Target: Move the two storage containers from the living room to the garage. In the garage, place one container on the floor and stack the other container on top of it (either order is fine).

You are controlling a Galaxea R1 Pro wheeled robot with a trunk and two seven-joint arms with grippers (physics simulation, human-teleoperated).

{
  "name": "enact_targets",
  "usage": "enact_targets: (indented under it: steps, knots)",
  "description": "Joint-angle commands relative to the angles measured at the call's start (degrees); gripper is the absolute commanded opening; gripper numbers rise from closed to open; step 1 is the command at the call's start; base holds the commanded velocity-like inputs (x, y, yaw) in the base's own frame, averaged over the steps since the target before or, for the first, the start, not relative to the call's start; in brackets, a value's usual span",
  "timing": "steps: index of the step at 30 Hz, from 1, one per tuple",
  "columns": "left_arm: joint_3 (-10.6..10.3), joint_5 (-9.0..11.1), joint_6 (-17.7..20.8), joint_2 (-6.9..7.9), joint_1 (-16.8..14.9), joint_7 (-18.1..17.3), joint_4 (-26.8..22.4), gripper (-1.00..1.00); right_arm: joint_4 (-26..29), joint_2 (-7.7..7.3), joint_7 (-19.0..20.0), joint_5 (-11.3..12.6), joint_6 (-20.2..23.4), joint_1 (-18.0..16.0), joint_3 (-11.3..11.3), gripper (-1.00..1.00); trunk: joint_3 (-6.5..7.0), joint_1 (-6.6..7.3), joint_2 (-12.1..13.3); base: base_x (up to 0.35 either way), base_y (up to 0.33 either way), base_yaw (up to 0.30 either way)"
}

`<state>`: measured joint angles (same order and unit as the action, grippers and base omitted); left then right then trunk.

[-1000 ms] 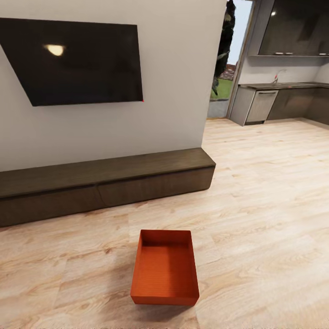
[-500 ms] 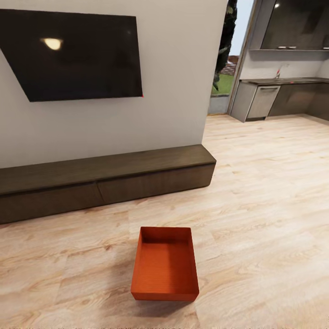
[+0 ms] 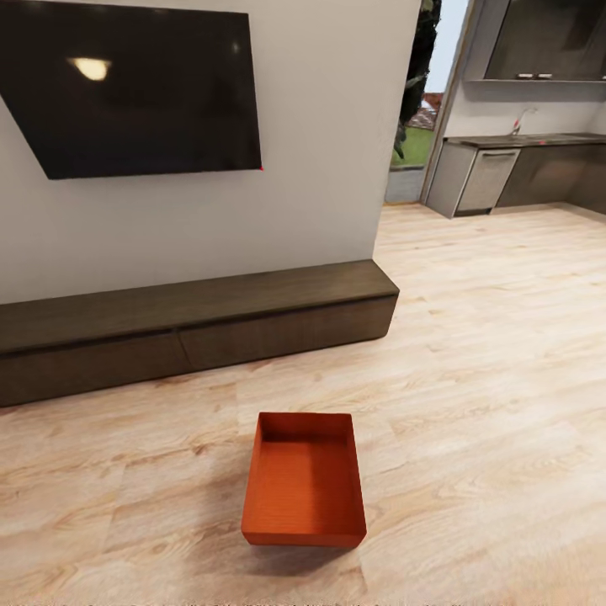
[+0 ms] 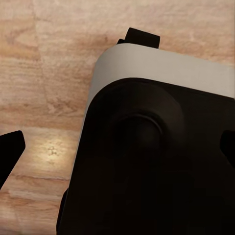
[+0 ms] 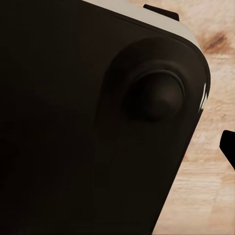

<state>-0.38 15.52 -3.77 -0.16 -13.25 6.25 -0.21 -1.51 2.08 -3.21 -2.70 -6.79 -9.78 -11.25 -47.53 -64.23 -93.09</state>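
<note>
While one storage container (image 3: 304, 481) sits open and empty on the light wood planks just ahead of you, you have barely begun: it is in the living room, nothing holds it, and no garage, grey concrete or red car appears anywhere. Judging by that, both carries and the stacking are all yet to do. A second bin is not to be seen from the head camera, so you will have to look for it.

Working outward, the container lies lengthwise to you, its short far wall towards the long dark bench (image 3: 194, 332), with a clear strip of plank floor (image 3: 471, 396) between them. Above the bench hangs the black TV (image 3: 139, 88) on the white wall. Past the wall's right end the floor runs on to a kitchen counter (image 3: 522, 164) and a doorway with greenery outside.

Your head view gives you the room and the bin; the wrist views give you neither. The left wrist camera looks down on a white-and-black rounded part of the robot's body (image 4: 156, 142) over the planks, with a dark fingertip (image 4: 10, 152) at the picture's edge. The right wrist camera shows a similar black housing (image 5: 98, 117). From these you cannot tell how far apart either pincer's fingers stand, nor see anything held.
</note>
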Motion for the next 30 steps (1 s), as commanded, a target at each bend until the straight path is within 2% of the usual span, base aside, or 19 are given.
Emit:
enact_targets:
  steps: [1,30]
  knots:
    - [-0.1,0.2,-0.2,-0.02,0.0,0.1,0.0,1.00,-0.2,0.03,-0.3,-0.3,-0.2,-0.1,-0.3,1.00,-0.13,0.01,0.0,0.000,0.000,0.000]
    - [-0.1,0.3,-0.2,0.07,0.0,0.1,0.0,1.00,-0.2,0.03,-0.3,-0.6,-0.2,-0.1,-0.4,1.00,-2.81,0.01,0.0,0.000,0.000,0.000]
